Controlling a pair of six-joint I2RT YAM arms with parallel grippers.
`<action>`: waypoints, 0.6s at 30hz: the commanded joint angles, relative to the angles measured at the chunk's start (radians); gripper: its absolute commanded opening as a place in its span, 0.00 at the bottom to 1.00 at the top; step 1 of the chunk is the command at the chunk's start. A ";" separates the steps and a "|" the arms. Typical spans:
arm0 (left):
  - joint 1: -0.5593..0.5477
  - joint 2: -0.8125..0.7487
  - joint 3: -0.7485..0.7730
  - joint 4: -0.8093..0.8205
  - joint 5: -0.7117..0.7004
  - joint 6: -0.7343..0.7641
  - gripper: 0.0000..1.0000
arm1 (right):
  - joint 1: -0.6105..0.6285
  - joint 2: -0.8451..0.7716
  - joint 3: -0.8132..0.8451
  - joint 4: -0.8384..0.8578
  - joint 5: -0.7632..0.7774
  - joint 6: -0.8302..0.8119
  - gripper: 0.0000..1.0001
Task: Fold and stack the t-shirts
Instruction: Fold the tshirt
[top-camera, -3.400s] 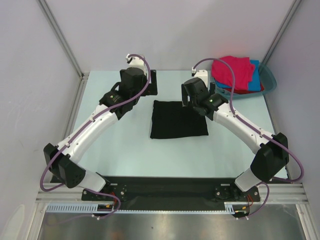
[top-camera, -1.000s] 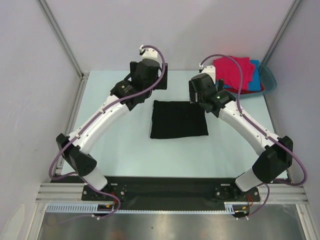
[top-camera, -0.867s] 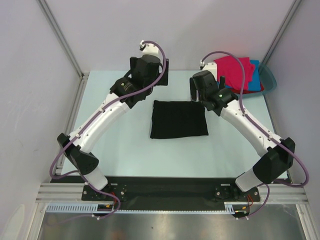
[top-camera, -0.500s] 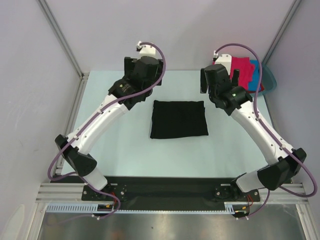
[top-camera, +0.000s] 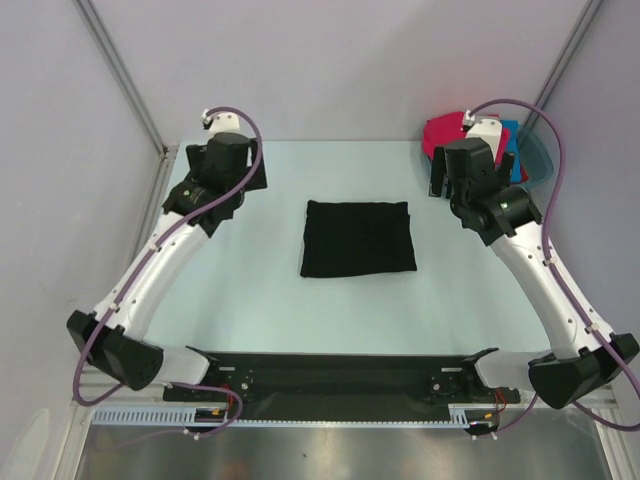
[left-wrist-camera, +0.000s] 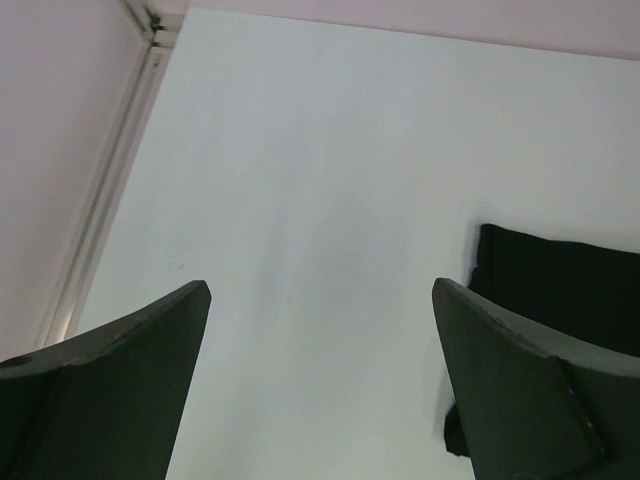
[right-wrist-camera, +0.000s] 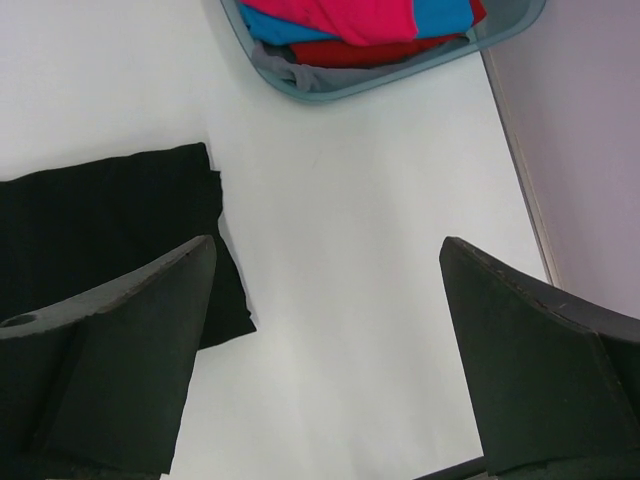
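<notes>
Midway across the table (top-camera: 240, 280) lies the folded black t-shirt (top-camera: 358, 238); pink t-shirt (right-wrist-camera: 340, 15), blue t-shirt (right-wrist-camera: 440, 15) and red t-shirt (right-wrist-camera: 370, 50) fill the teal basin (right-wrist-camera: 380, 88) at its far right corner. Left gripper (left-wrist-camera: 320, 300) and right gripper (right-wrist-camera: 328, 250) hover empty, jaws spread.

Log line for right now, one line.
black t-shirt folded flat, centre | pink t-shirt, blue t-shirt, red t-shirt in basin | left gripper open, empty | right gripper open, empty
</notes>
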 joint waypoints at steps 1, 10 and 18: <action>0.008 -0.064 -0.026 0.014 0.142 -0.014 1.00 | -0.004 -0.039 -0.004 -0.054 -0.086 0.011 1.00; 0.074 -0.160 -0.072 -0.016 0.332 0.005 1.00 | -0.006 -0.064 -0.019 -0.104 -0.176 0.011 1.00; 0.097 -0.159 -0.095 -0.004 0.384 0.005 1.00 | -0.010 -0.059 -0.031 -0.094 -0.173 0.017 1.00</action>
